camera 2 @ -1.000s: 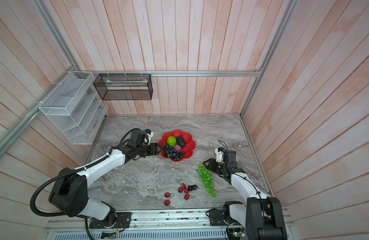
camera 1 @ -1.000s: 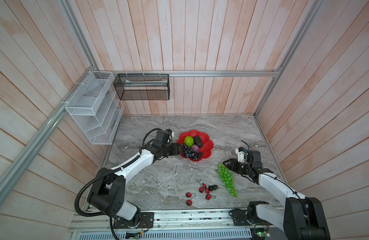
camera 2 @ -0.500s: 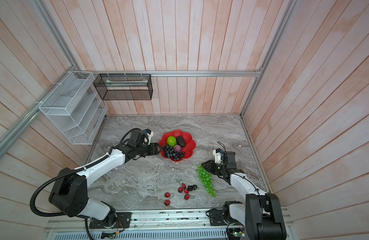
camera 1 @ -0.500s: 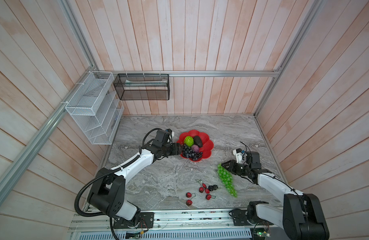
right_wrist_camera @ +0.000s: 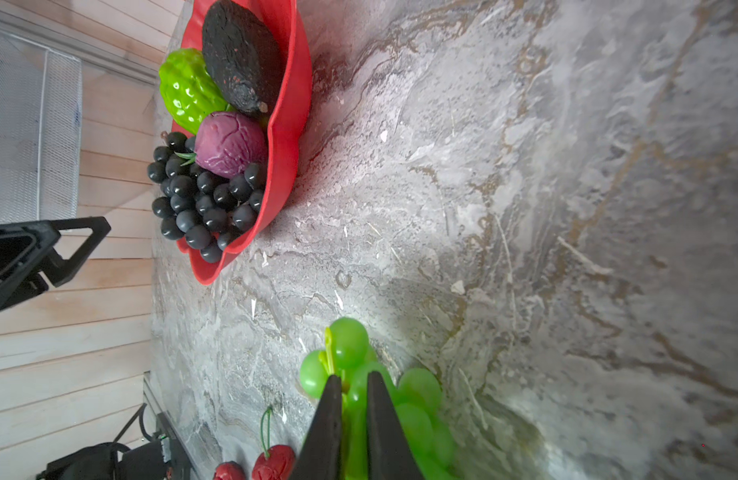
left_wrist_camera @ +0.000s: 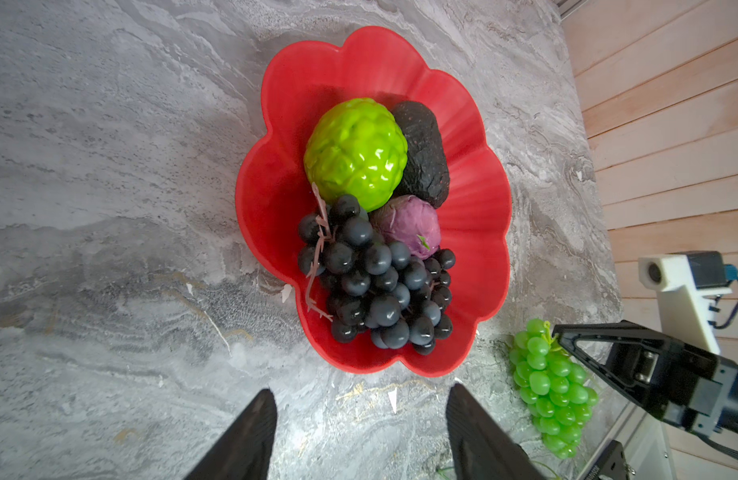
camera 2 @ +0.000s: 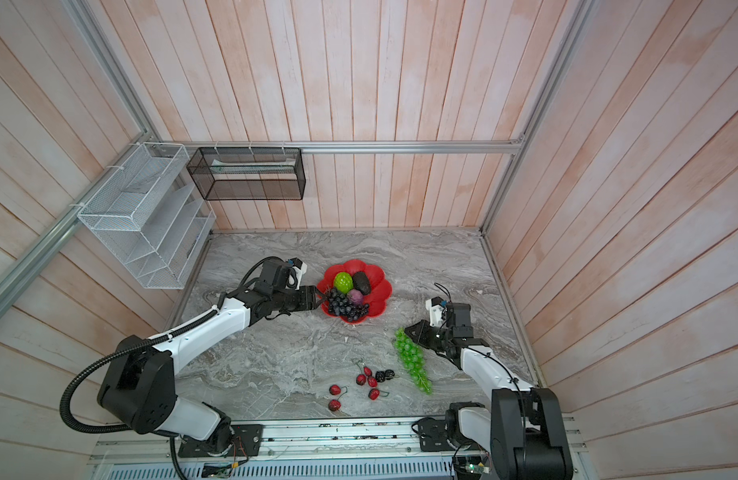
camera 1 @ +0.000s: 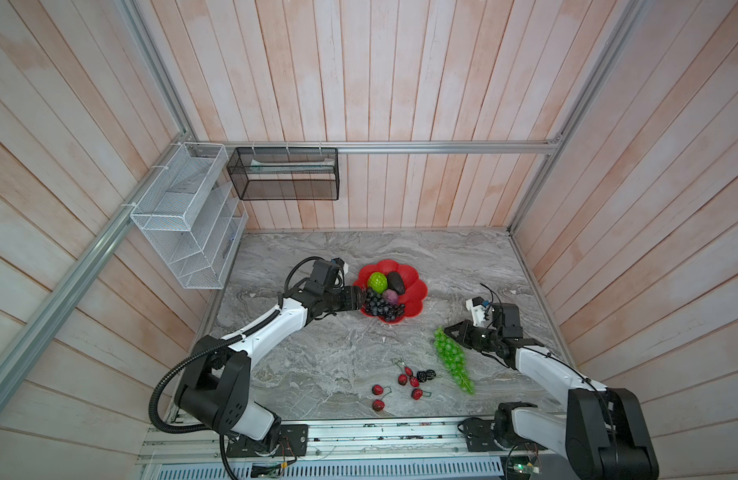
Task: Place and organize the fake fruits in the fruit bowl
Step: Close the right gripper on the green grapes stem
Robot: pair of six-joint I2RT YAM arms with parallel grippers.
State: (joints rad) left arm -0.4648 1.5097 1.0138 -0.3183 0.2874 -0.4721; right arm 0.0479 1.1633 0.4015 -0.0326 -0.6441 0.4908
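Four fruits [camera 1: 377,282] are in the fruit bowl [camera 1: 415,291] ahead of my empty, partly open left gripper [left_wrist_camera: 361,390]; my right gripper [right_wrist_camera: 354,376] pinches the green grape bunch [camera 1: 452,359], with red stemmed fruits [camera 1: 416,393] and black berries [camera 1: 426,375] to go.

red bowl [camera 1: 416,291] part-filled, green grapes [camera 1: 452,359] outside

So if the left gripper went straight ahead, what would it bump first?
Probably the near rim of the red bowl, then the dark grapes just behind it. The left gripper is open and points right at them, though its height is hard to judge.
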